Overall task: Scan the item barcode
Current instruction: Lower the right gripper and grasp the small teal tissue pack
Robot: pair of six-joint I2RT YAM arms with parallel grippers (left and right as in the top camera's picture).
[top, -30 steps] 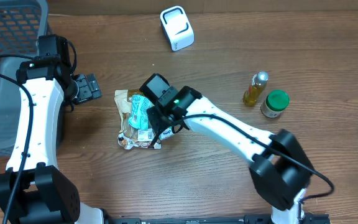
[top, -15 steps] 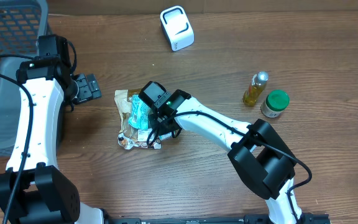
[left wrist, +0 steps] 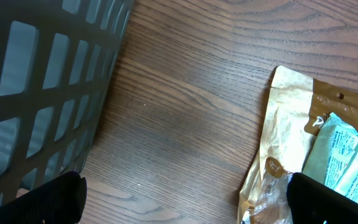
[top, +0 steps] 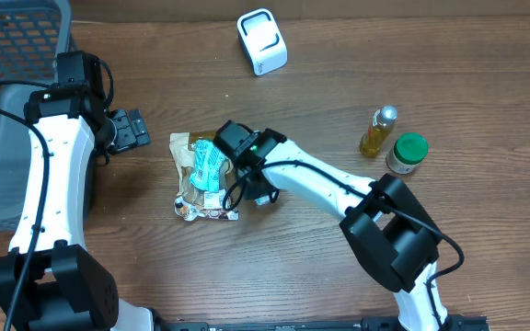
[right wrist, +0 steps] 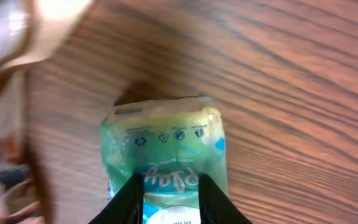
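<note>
Packet first: a small green plastic packet (right wrist: 163, 149) with pale print is pinched between my right fingers (right wrist: 132, 202), which press in on both its sides so that it bulges out past them. From overhead the packet is just to the right of a crinkled tan and clear snack pouch (top: 187, 193) near the middle of the brown wooden counter (top: 339, 83). Whether it rests on the counter or is raised off it I cannot tell. My left fingers (left wrist: 51, 202) are spread wide with nothing in them, between the pouch's left edge and a grey slatted plastic basket (left wrist: 36, 81). A white boxy barcode scanner (top: 262, 41) stands towards the far edge, well apart from the packet. Off to my right, a small bottle of yellow oil (top: 377, 133) and a jar with a green lid (top: 407, 153) stand just beside each other.
</note>
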